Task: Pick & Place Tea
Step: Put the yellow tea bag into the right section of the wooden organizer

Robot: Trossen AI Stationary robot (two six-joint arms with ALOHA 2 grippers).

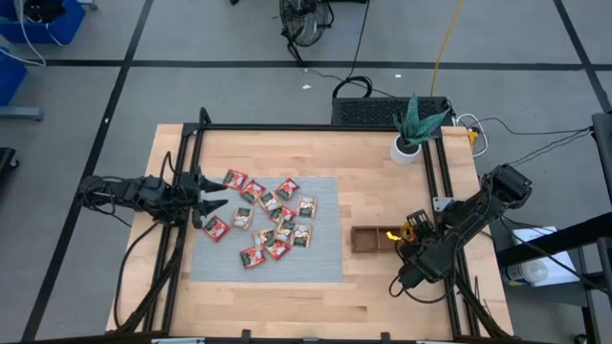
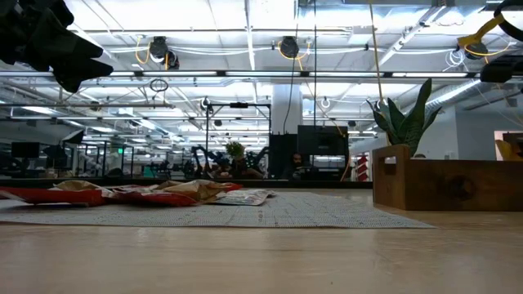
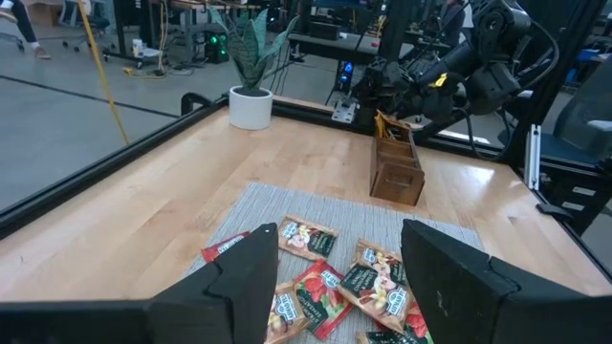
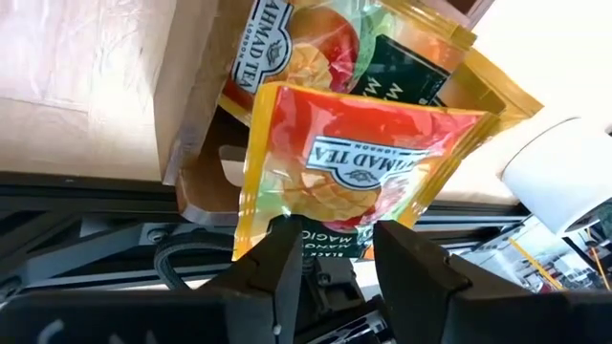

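Sachets mostly remain on the grey mat [image 1: 325, 258]: we count about a dozen red tea sachets [image 1: 271, 222] left to move, and at least one yellow one already in the wooden tray [image 1: 363, 239]. Over that tray, our right gripper [image 4: 330, 250] has fingers [image 4: 277, 263] parted at a yellow-orange sachet [image 4: 354, 162]. Our left gripper [image 3: 335, 277] hovers beside the mat, fingers spread, empty.
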